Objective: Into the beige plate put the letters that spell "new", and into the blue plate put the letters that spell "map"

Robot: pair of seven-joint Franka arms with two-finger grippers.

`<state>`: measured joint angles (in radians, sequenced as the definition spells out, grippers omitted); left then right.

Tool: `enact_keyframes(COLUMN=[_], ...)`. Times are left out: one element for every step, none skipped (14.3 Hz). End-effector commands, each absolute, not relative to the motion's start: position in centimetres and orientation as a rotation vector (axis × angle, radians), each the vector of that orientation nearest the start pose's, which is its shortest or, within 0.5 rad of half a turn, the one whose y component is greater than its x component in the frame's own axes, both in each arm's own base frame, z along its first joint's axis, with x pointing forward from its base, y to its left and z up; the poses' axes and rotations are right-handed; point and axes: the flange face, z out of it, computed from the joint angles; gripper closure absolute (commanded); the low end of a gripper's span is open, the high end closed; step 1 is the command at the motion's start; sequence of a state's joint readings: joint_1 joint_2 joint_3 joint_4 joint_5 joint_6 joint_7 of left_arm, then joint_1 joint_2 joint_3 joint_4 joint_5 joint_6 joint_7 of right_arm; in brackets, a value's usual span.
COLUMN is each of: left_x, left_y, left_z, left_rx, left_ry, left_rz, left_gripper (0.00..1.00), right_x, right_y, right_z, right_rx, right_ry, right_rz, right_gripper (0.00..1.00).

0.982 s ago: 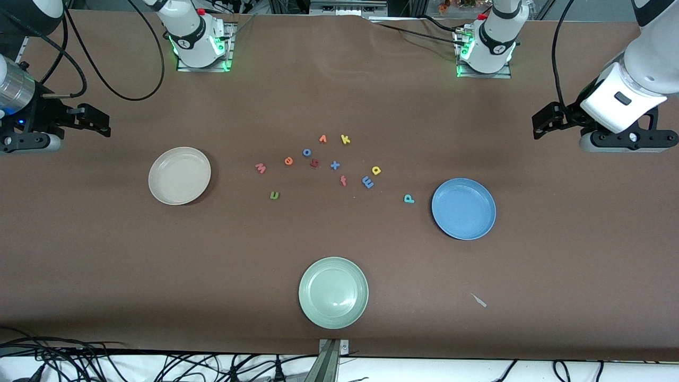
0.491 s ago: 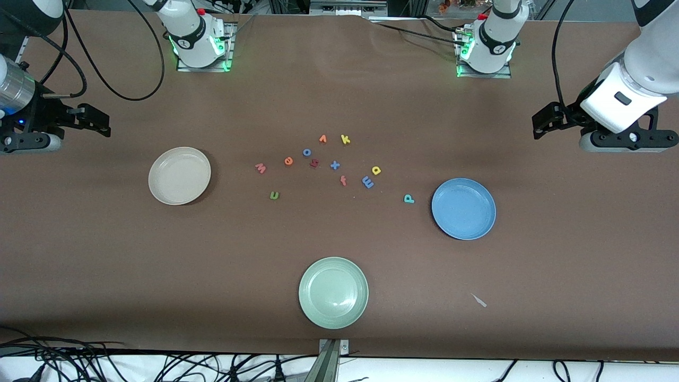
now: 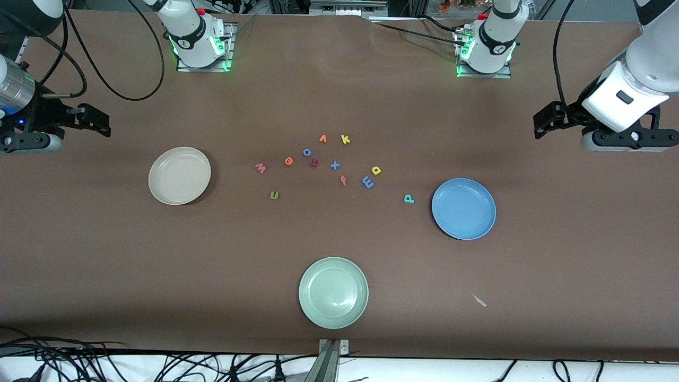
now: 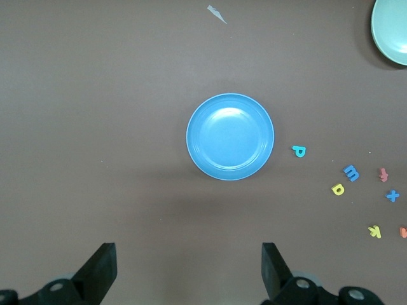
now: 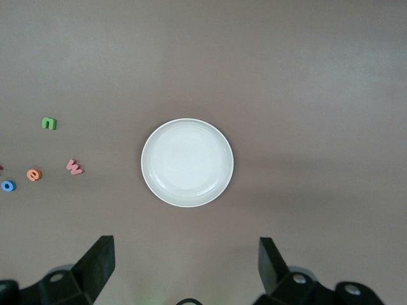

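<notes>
Nothing is sorted yet, so I read the table from the right arm's end across to the left arm's. My right gripper (image 3: pixel 98 124) hangs up in the air over bare table at that end, jaws spread wide and holding nothing. The beige plate (image 3: pixel 179 175) lies empty just toward the middle from it and a little nearer the front camera. Then come its letters: the pink-red w (image 3: pixel 260 168), the green n (image 3: pixel 274 195) nearer the camera than the w, and the orange e (image 3: pixel 288 161) just beside the w toward the middle. All three lie flat on the table, apart from one another and well clear of the plate. In the middle sits the clutter I must leave alone: the blue o (image 3: pixel 306 152), the dark red h (image 3: pixel 314 163), the orange v (image 3: pixel 322 139) and the yellow k (image 3: pixel 345 139). Next are the blue m (image 3: pixel 367 182) and the yellow a (image 3: pixel 376 170), almost touching, and the teal p (image 3: pixel 408 198), just beside the empty blue plate (image 3: pixel 463 208). My left gripper (image 3: pixel 546 124) hangs over bare table at its own end, also wide open and empty. So the split looks plain to me: the right arm is nearer n, e and w, the left arm nearer m, a and p, with the p the shortest carry.
</notes>
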<state>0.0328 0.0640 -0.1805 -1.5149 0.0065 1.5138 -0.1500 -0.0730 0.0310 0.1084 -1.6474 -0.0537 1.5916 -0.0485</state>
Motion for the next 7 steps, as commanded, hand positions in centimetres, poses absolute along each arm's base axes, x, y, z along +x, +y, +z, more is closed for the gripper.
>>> enact_keyframes(left_x=[55.6, 55.45, 55.39, 55.26, 55.17, 55.18, 55.18], left_y=[-6.36, -6.26, -5.67, -5.92, -5.92, -5.84, -5.75], left_z=[61.02, 61.15, 61.0, 60.8, 60.97, 60.97, 60.9], left_rx=[-3.174, -3.171, -3.168, -3.167, -3.167, -3.168, -3.167], left_ry=[0.042, 0.042, 0.025, 0.031, 0.031, 0.031, 0.031], left_rz=[0.086, 0.08, 0.082, 0.082, 0.077, 0.077, 0.079], left_gripper=[0.0, 0.0, 0.0, 0.0, 0.0, 0.0, 0.0], right_x=[55.9, 55.86, 55.86, 55.9, 55.9, 55.88, 55.85], right_y=[1.42, 1.43, 1.43, 1.44, 1.42, 1.44, 1.44], right_z=[57.37, 57.45, 57.45, 57.37, 57.37, 57.35, 57.44], right_rx=[-3.178, -3.178, -3.178, -3.176, -3.178, -3.176, -3.176], right_ry=[-0.144, -0.141, -0.141, -0.141, -0.141, -0.144, -0.143], right_rz=[0.139, 0.137, 0.137, 0.139, 0.139, 0.142, 0.139], right_gripper=[0.0, 0.0, 0.0, 0.0, 0.0, 0.0, 0.0])
